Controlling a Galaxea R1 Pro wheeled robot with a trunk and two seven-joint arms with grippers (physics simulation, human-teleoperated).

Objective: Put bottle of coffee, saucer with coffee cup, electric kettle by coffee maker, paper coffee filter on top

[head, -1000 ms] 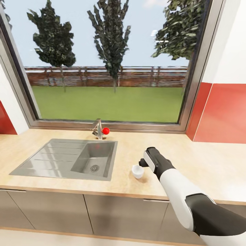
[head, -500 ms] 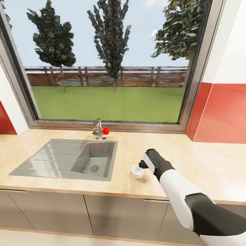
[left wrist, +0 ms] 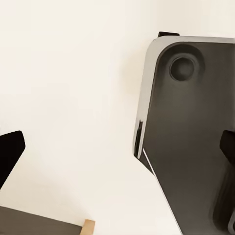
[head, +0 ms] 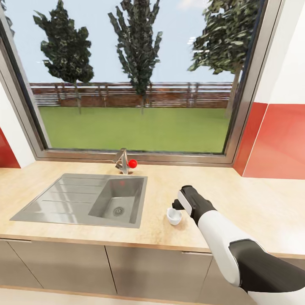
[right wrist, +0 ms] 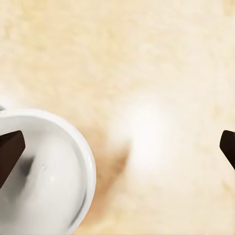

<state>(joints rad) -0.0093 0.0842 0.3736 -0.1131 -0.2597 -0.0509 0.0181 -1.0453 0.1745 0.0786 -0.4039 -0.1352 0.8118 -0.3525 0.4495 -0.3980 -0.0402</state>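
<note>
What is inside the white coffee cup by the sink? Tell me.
The coffee cup looks empty: the right wrist view shows a plain white interior with only shading. One fingertip of the open right gripper covers a bit of the inside, so that part is hidden.

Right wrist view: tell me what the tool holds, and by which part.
Nothing is held. The right tool is open over the countertop, and the coffee cup sits under one finger, not between the two.

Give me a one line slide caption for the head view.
Right hand open above the white coffee cup on the countertop, beside the sink.
</note>
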